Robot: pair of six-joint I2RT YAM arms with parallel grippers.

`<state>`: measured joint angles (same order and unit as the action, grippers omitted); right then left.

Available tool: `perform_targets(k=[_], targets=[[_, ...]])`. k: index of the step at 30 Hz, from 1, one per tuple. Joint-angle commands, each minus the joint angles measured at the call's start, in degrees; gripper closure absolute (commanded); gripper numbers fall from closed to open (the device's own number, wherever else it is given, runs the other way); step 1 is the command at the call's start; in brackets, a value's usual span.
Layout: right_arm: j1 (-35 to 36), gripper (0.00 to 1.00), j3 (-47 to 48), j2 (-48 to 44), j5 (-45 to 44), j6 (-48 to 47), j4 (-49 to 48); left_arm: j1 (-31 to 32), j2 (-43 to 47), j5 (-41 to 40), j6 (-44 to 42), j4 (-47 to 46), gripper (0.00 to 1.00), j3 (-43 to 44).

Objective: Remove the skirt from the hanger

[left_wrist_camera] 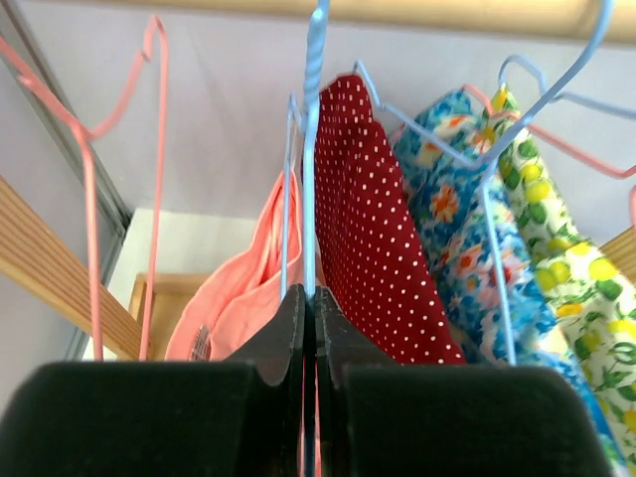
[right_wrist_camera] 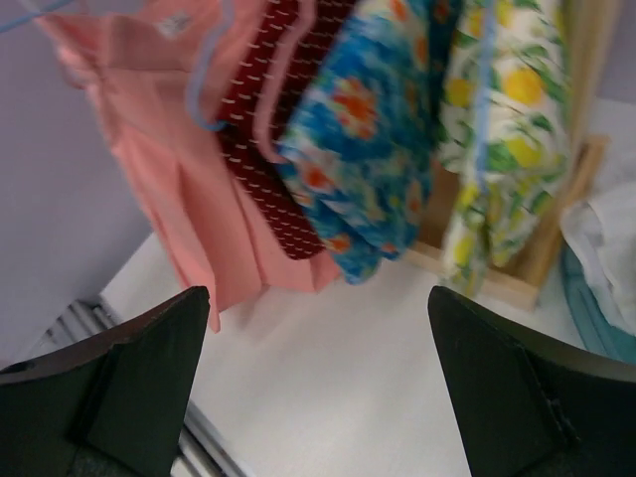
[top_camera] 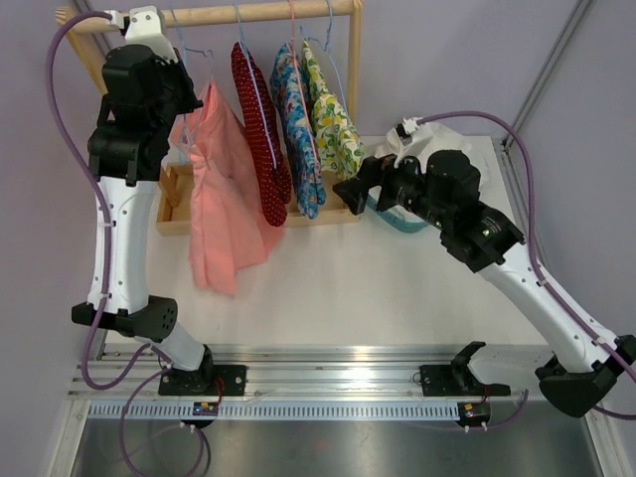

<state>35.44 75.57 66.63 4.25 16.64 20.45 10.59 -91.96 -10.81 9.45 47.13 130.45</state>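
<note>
Hanging leftmost on the wooden rail (top_camera: 258, 12), the pink skirt (top_camera: 224, 209) droops from a light-blue hanger (top_camera: 191, 55), beside a red dotted garment (top_camera: 260, 129), a blue floral one (top_camera: 298, 129) and a lemon-print one (top_camera: 333, 124). The top view shows the left arm (top_camera: 124, 199) raised to the rail, fingers hidden, and the right gripper (top_camera: 350, 189) well apart, near a teal basket (top_camera: 402, 221) holding white cloth (top_camera: 437, 139).

The left wrist view supplies what is hidden. The left gripper (left_wrist_camera: 314, 308) is pinched tight on the light-blue hanger's wire, with the skirt just below-left and an empty pink hanger (left_wrist_camera: 154, 149) further left.

The right wrist view shows its fingers spread wide, empty, facing the garments' hems over the white table (right_wrist_camera: 328, 397).
</note>
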Motion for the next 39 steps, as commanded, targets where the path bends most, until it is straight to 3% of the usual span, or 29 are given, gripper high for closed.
perform_targets(k=[1, 7, 13, 21, 32, 33, 34, 38, 39], targets=[[5.94, 0.00, 11.48, 4.97, 0.75, -2.93, 1.60, 0.31, 3.45, -1.15, -0.32, -3.72, 1.00, 3.58], [18.68, 0.01, 25.84, 16.75, -3.90, -4.34, 4.42, 0.40, 5.21, 0.61, 3.28, -5.30, 1.00, -0.72], [24.05, 0.00, 34.46, 29.14, -7.23, -2.85, 4.69, 0.57, 8.02, 5.61, 8.20, -8.73, 1.00, -6.96], [25.99, 0.01, 42.38, 41.72, -10.14, -3.11, 0.83, 0.92, 10.05, 10.18, 9.27, -8.90, 1.00, -9.08], [25.99, 0.03, 45.36, 49.29, -15.59, -6.62, -11.21, 0.84, 12.60, 15.46, 8.21, -7.06, 1.00, -10.39], [25.99, 0.07, 45.37, 49.73, -15.33, -6.80, -11.83, 0.92, 12.86, 16.08, 8.21, -7.06, 1.00, -10.66], [25.91, 0.32, 45.37, 50.17, -15.15, -6.80, -13.05, 0.84, 13.30, 16.26, 8.21, -7.40, 1.00, -10.92], [26.34, 0.94, 44.49, 49.48, -15.15, -6.01, -13.68, 0.84, 13.91, 16.17, 8.04, -8.11, 1.00, -12.94], [26.78, 0.99, 44.14, 48.43, -15.50, -6.18, -13.51, 0.84, 14.09, 16.00, 8.04, -8.37, 1.00, -14.42]])
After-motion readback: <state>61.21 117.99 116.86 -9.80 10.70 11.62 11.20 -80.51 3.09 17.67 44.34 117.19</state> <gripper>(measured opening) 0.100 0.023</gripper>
